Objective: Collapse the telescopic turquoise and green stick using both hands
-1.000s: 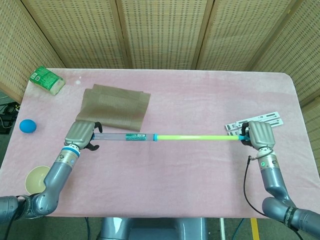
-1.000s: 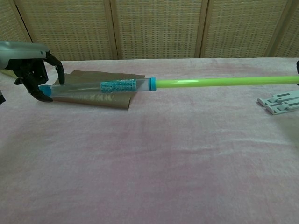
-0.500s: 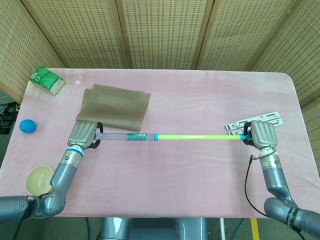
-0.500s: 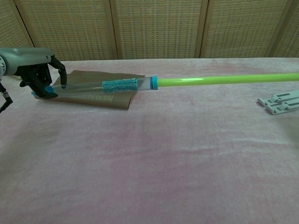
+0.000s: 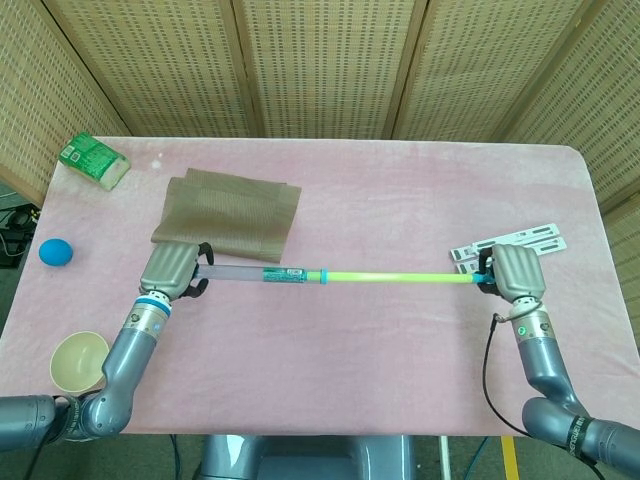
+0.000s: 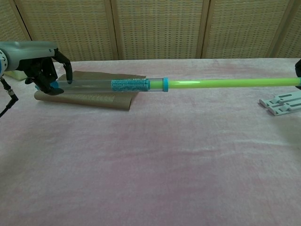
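The telescopic stick (image 5: 330, 276) spans the table just above the pink cloth, held level. Its left part is a clear tube with a turquoise label (image 6: 130, 84) and a turquoise collar (image 6: 165, 84). Its right part is a bright green rod (image 6: 225, 83). My left hand (image 5: 171, 272) grips the tube's left end, fingers wrapped round it (image 6: 47, 70). My right hand (image 5: 508, 272) grips the green rod's far right end. In the chest view only a dark sliver of my right hand (image 6: 298, 68) shows at the frame's edge.
A brown folded cloth (image 5: 228, 214) lies behind the tube's left part. A white plastic strip piece (image 5: 520, 242) lies by my right hand. At the left are a green box (image 5: 92, 161), a blue ball (image 5: 56, 252) and a beige bowl (image 5: 79, 361).
The two hands have come closer together. The turquoise collar has shifted right along the green rod, so less green rod shows than a second ago.
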